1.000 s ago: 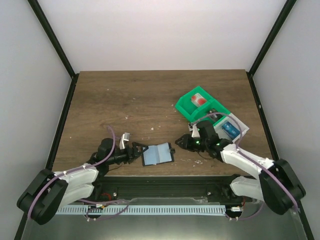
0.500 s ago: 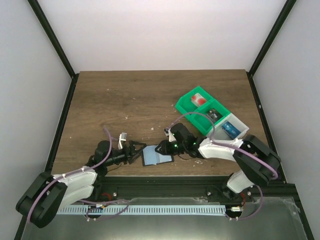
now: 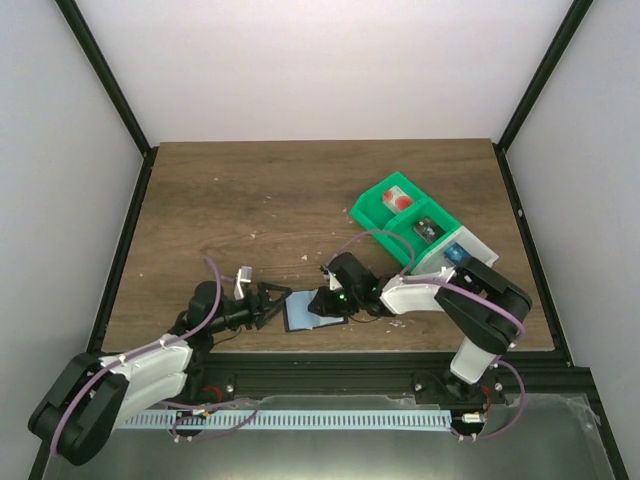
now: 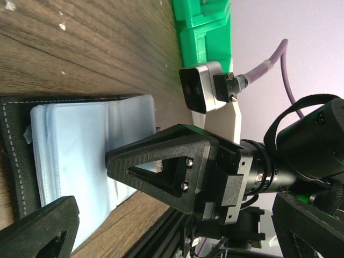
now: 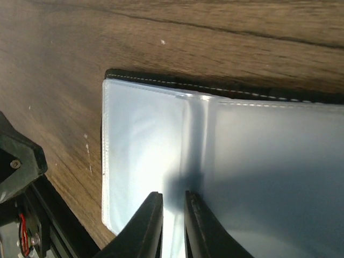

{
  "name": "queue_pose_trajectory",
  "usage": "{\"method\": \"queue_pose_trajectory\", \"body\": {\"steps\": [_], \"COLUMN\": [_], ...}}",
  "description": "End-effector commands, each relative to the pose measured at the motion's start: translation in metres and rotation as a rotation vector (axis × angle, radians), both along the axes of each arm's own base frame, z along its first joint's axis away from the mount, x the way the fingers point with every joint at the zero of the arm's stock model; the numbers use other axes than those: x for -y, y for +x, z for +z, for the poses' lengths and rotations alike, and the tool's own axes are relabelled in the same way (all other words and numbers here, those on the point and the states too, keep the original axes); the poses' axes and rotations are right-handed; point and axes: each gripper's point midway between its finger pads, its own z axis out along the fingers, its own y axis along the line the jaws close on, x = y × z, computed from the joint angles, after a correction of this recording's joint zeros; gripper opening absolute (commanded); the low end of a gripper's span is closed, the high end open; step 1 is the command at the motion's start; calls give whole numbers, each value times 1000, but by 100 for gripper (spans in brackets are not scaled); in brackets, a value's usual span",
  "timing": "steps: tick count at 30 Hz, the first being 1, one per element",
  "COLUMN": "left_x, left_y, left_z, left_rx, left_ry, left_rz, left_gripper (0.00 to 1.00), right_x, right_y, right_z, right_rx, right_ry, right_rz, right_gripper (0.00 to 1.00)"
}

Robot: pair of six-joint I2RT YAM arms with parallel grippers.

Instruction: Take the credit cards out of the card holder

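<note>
Since the card holder (image 3: 304, 314) lies spread flat, pale blue-grey side up, near the front edge of the table (image 3: 250, 200), both arms reach it low, one from each side, w/ the holder between them.

The left claw (image 3: 271, 303) stands wide apart w/ nothing in it, just beside the holder's left edge, tips pointing at it. It's prob. parked there while the other arm works.

The right claw (image 3: 324, 300) is over the holder's right half, tipped down onto the clear sleeves. In the right wrist view its fingers (image 5: 146, 223) are almost together, only a thin slit btwn them, tips down at the centre fold & seemingly touching the plastic. Can't tell if a card edge or a sleeve lip is nipped in that slit. The sleeves look blank & glossy, no card showing inside. Best guess: it's fishing for a card at the fold.

So the holder is right under the right claw and just off the left one's tips. Cards that do show are well apart, back right: a white-and-red card (image 3: 398, 199) and a dark card (image 3: 428, 228) in the green tray (image 3: 365, 212), and a blue card (image 3: 458, 254) in the clear-white tray (image 3: 484, 250) next to it.
</note>
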Motion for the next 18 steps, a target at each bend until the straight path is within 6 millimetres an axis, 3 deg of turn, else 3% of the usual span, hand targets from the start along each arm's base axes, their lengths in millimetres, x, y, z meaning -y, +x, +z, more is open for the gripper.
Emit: {"method": "queue_pose_trajectory", "body": {"steps": [1, 5, 9, 16, 18], "left_x": [0, 4, 7, 14, 15], "left_y": [3, 3, 6, 9, 10], "left_z": [-2, 0, -2, 4, 1], "left_rx": [25, 37, 29, 33, 26], "left_ry": [24, 13, 12, -30, -13], "left_rz": [-4, -26, -35, -61, -58], "left_gripper": [100, 100, 100, 100, 100], "right_x": [26, 27, 24, 14, 18], "right_y": [-18, -20, -19, -11, -8], "right_z": [-42, -45, -39, 15, 18], "right_rx": [-64, -72, -67, 27, 57], "right_ry": [-128, -117, -83, 41, 26], "right_rz": [-25, -38, -37, -38, -51], "right_gripper": [11, 4, 4, 17, 18]}}
